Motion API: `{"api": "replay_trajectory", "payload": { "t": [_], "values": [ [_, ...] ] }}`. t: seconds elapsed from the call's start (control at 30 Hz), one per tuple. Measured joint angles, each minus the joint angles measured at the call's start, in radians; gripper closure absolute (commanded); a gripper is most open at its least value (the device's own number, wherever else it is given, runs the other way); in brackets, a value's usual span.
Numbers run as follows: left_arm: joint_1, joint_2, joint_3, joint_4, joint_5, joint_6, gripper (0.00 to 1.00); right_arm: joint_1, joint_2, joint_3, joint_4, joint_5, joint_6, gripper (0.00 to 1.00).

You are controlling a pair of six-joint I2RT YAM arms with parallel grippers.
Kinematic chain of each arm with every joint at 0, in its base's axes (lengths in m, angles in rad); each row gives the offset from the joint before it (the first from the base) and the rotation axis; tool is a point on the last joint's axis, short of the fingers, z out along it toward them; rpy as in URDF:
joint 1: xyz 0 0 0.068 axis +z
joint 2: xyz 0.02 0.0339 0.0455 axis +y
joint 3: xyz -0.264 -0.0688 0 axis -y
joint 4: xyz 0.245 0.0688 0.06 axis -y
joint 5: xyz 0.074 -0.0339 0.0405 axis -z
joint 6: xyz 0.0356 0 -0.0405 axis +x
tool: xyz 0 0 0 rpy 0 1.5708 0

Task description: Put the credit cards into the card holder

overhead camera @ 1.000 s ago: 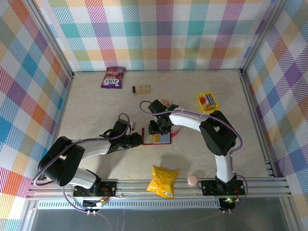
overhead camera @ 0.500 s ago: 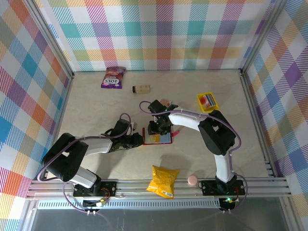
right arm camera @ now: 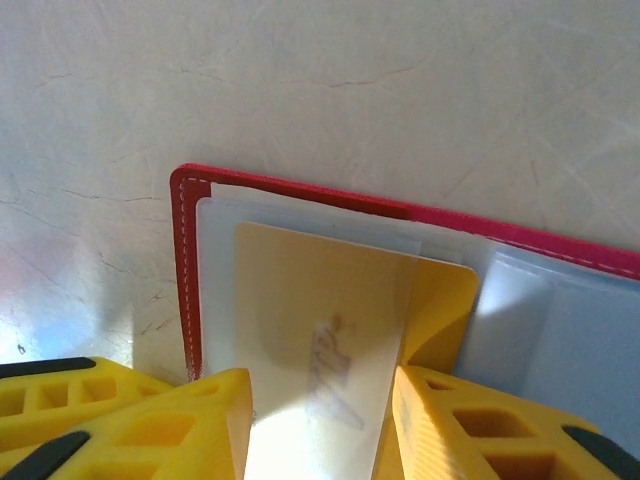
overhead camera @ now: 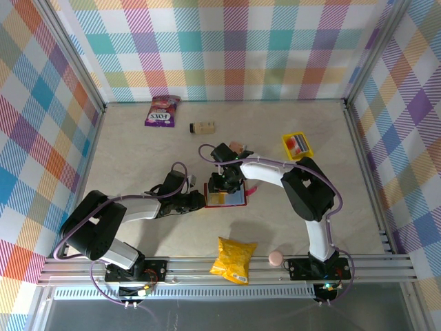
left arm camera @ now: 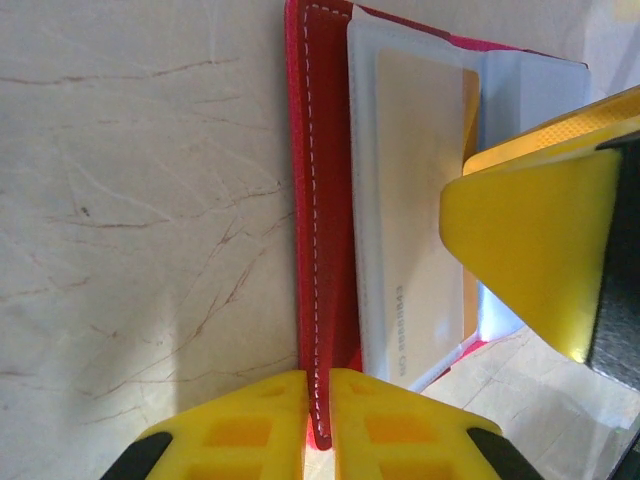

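Card holder pinned open, yellow card half in its pocket.

My left fingers (left arm camera: 318, 420) pinch the card holder (left arm camera: 325, 200) edge; right fingers (right arm camera: 320, 420) are open over the yellow card (right arm camera: 330, 320) inside its clear sleeve. Overhead adds a "FOX'S" packet (overhead camera: 162, 110) beyond them; the card's embossing is unreadable.

walls (overhead camera: 227, 41): pastel plaid | table (overhead camera: 138, 158): beige marble | frame (overhead camera: 207, 265): aluminium

Bright, even overhead light; soft short shadows. Wrist views are close and slightly soft, with pale glare patches on the table (left arm camera: 120, 200).
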Motion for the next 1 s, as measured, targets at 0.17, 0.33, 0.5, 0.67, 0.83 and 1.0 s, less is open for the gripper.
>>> {"api": "replay_trajectory", "payload": {
  "t": [0.17, 0.33, 0.5, 0.67, 0.83, 1.0],
  "values": [
    [0.0, 0.001, 0.001, -0.001, 0.0, 0.0, 0.86, 0.0, 0.0, -0.001, 0.015, -0.011, 0.008, 0.59],
    [0.0, 0.001, 0.002, -0.002, 0.0, 0.0, 0.86, 0.0, -0.037, -0.045, 0.052, 0.004, 0.018, 0.57],
    [0.0, 0.002, 0.002, -0.002, 0.0, 0.0, 0.86, 0.0, -0.096, -0.072, 0.052, 0.051, 0.023, 0.56],
    [0.0, 0.002, 0.003, -0.003, 0.0, 0.0, 0.86, 0.0, -0.096, -0.072, 0.048, 0.069, 0.029, 0.56],
    [0.0, 0.002, 0.003, -0.004, -0.001, 0.0, 0.86, 0.0, -0.081, -0.072, 0.046, 0.068, 0.029, 0.56],
    [0.0, 0.002, 0.003, -0.004, 0.0, 0.0, 0.87, 0.0, -0.062, -0.071, 0.041, 0.064, 0.029, 0.55]
  ]
}}
